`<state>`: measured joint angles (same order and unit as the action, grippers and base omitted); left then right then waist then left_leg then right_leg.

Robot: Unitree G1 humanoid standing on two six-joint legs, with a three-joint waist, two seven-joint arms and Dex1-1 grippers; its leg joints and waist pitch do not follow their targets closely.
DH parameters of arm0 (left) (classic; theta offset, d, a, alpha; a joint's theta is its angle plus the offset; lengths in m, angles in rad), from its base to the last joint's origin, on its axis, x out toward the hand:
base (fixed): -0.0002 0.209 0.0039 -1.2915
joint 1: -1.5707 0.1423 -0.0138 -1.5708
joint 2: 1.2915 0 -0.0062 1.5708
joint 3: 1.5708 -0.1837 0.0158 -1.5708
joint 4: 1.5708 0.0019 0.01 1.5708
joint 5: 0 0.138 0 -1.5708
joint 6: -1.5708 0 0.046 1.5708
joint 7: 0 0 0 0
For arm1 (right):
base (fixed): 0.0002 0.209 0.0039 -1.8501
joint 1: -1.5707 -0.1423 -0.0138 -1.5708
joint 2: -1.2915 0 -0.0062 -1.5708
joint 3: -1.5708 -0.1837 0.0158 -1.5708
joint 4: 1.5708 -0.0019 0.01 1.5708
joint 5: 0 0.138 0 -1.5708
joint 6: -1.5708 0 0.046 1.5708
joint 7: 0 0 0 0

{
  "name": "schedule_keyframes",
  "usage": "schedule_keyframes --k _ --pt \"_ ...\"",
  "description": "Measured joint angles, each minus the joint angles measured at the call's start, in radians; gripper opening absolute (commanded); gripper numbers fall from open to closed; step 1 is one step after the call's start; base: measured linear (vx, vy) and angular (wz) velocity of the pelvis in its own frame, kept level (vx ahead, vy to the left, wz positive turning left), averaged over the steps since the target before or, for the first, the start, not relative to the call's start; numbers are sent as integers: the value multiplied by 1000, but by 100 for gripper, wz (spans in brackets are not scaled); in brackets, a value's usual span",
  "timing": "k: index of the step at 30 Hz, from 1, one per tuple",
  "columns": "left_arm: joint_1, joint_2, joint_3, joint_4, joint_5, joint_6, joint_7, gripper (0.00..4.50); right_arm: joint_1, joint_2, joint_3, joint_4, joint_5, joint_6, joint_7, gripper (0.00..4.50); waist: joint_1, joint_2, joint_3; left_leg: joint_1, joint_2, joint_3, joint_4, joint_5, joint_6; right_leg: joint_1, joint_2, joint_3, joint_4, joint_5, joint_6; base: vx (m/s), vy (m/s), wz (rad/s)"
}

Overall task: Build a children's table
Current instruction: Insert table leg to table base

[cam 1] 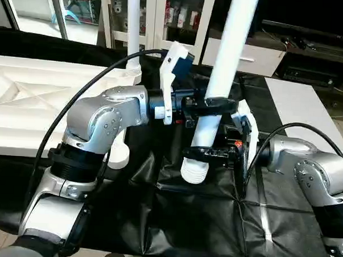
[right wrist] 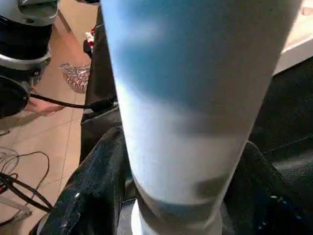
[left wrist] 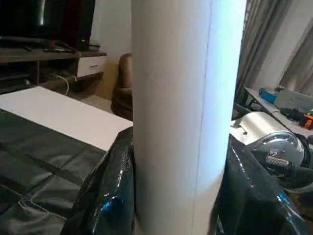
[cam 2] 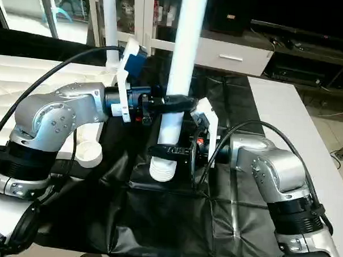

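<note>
A long white table leg (cam 1: 222, 79) stands nearly upright in mid-frame, tilted slightly, its ribbed lower end (cam 1: 194, 171) hanging just above the black-draped bench (cam 1: 201, 221); both of the robot's grippers hold it. The left gripper (cam 1: 213, 104) reaches in from the left on a silver arm, its black fingers (cam 1: 225, 102) closed around the leg's shaft; the right gripper (cam 1: 209, 153) comes in from the right and clamps the same leg lower down, just above the ribbed end (the two grips sit one above the other, close together). In the left wrist view the leg (left wrist: 181, 112) stands as a broad white column between the gripper's shiny black fingers (left wrist: 39, 171); in the right wrist view the leg (right wrist: 190, 107) widens upward, its ribbed end at the bottom.

To the left lies the white tabletop (cam 1: 30, 108), underside up, its diagonal ribs showing, resting on the bench; a second white leg (cam 1: 132, 30) rises upright from its far corner socket (cam 1: 133, 73). A round white socket (cam 1: 118, 156) shows at the near corner, just below the left arm's elbow. Cabinets and a low white drawer unit (cam 1: 248, 55) stand behind the bench.
</note>
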<state>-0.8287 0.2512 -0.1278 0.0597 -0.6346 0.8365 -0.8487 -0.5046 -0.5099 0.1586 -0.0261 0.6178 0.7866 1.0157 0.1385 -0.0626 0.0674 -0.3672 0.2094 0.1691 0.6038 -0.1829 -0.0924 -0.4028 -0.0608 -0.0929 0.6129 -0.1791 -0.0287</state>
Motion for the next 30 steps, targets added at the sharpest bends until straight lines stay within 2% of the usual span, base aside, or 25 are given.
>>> schedule_keyframes --k 5,17,18,19,21,22,25,28,30 --pt "0 0 -1 0 1 0 -9 182 0 -3 4 0 -5 -6 9 195 0 0 0 0 0 0 0 0 0 0 0 0 0 0 0 0 0 0" --pt "0 4 -13 0 21 -13 -1 182 0 -10 8 7 -28 -18 22 188 1 0 0 0 0 0 0 0 0 0 0 0 0 0 0 0 0 0" --pt "0 4 -16 0 23 -15 6 238 0 -9 8 11 -32 -25 22 188 1 0 0 0 0 0 0 0 0 0 0 0 0 0 0 0 0 0" --pt "0 4 -17 0 24 -15 9 252 0 -9 8 12 -35 -27 22 188 1 0 0 0 0 0 0 0 0 0 0 0 1 0 0 0 0 0" --pt "1 18 -17 -14 49 -22 24 258 0 -8 10 13 -35 -23 22 188 0 0 0 0 0 0 0 0 0 0 0 0 1 0 0 0 0 0" --pt "1 25 -17 -19 50 -21 26 258 0 -5 10 13 -35 -23 21 188 0 0 0 1 0 0 0 0 0 0 0 0 1 0 0 0 0 0" --pt "14 26 -5 -39 46 -9 36 298 1 9 10 13 -35 -23 17 186 -1 0 0 1 0 0 0 0 0 0 0 0 1 0 0 0 0 0" --pt "42 35 20 -63 36 2 50 306 4 23 7 13 -36 -28 -1 186 0 0 0 1 0 0 0 0 0 0 0 1 2 0 -1 0 0 0" --pt "55 44 35 -68 22 11 57 340 5 27 4 22 -36 -33 -14 186 0 0 0 1 0 0 0 1 -1 0 0 1 2 1 -1 0 0 0"
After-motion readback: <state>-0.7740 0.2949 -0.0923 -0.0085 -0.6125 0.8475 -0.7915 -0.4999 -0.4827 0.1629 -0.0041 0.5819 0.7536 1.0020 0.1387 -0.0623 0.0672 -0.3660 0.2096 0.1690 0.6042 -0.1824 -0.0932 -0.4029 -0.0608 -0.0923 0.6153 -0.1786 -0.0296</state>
